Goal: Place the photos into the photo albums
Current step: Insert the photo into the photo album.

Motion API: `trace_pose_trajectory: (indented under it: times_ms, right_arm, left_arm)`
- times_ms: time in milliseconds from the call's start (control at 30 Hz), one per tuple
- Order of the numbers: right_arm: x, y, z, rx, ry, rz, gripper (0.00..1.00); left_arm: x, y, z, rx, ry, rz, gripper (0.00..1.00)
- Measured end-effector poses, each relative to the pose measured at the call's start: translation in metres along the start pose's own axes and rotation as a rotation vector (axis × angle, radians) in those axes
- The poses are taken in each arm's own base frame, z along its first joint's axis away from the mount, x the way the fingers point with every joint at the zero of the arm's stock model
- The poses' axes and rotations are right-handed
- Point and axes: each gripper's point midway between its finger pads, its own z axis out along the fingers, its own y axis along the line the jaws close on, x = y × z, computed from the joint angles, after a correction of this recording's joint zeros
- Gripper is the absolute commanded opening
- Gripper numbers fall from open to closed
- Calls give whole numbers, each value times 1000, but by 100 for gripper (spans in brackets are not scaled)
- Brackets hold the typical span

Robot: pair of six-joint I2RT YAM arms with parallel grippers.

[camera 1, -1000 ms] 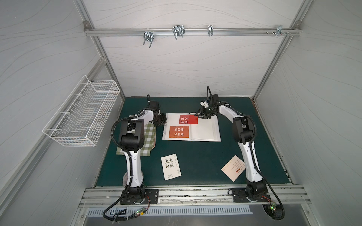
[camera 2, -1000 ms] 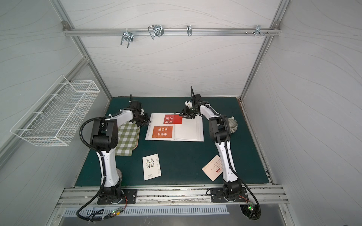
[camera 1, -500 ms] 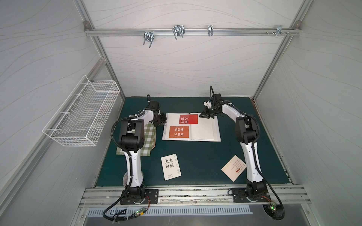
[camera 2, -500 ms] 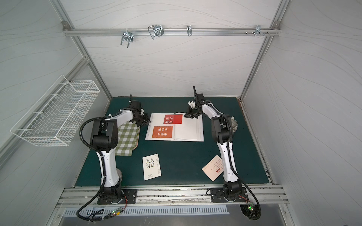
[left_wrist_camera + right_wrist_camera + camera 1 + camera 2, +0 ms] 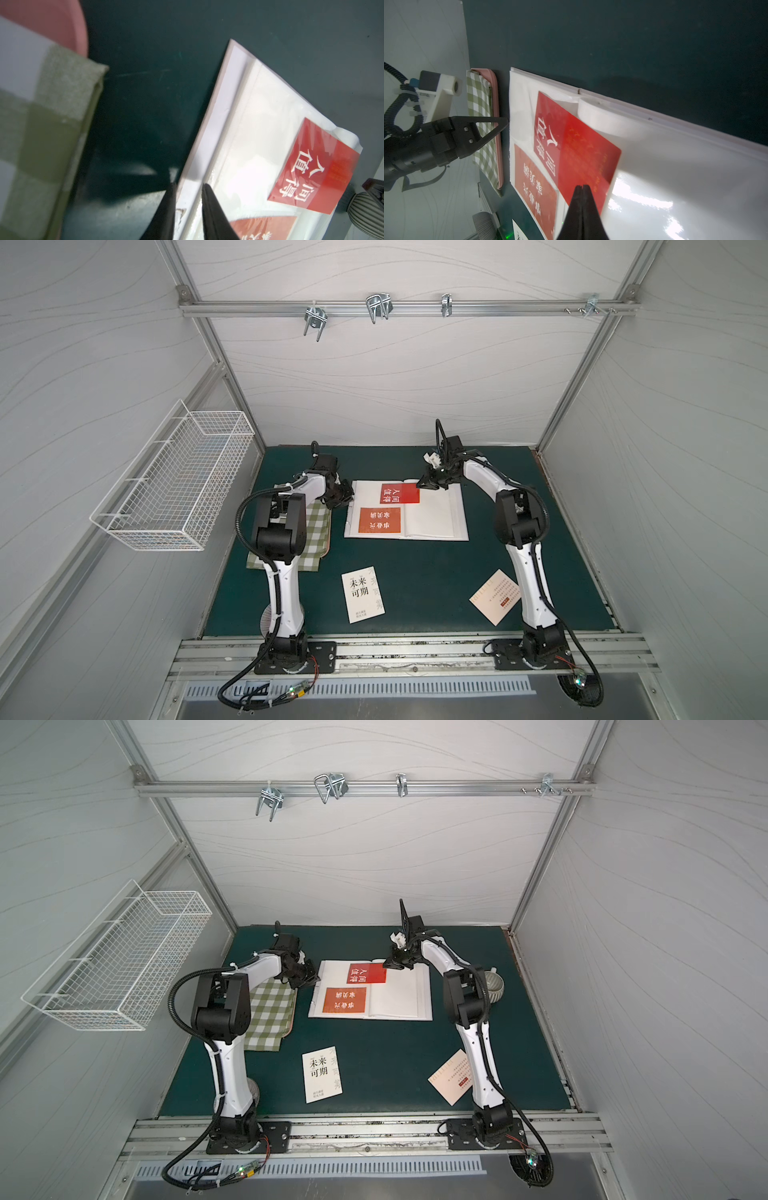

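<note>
Red photo (image 5: 400, 493) lay half inside the photo album (image 5: 440, 518) sleeve. Right gripper (image 5: 582, 187) had just clenched shut at its free edge, probably to push it in. Left gripper (image 5: 189, 185) straddled the album edge; grip unclear.

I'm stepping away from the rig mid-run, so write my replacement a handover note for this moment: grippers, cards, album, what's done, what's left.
Left gripper: jaws apart astride the outer left edge of the open white-paged photo album; clamped or not, unclear.
Right gripper: shut, tips at the protruding end of the red card with white characters.
Done: orange card with white characters is in the left page's near sleeve.
In progress: red card partly in the far sleeve, its end over the spine.
Left: white card with black characters and cream card with small text lie on the green mat.
</note>
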Motion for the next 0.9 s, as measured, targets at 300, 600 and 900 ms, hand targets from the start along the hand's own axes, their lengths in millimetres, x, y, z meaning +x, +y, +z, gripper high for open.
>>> trace_pose_trajectory:
  times_ms: [300, 600, 900]
  right_arm:
    - [5, -9, 7, 29, 11, 9, 2]
    - [13, -44, 1, 90, 22, 60, 1]
    - [13, -39, 3, 94, 22, 42, 2]
  left_arm:
    - [1, -5, 0, 26, 7, -5, 26]
    - [2, -6, 0, 33, 12, -6, 26]
    - [2, -6, 0, 34, 12, -7, 26]
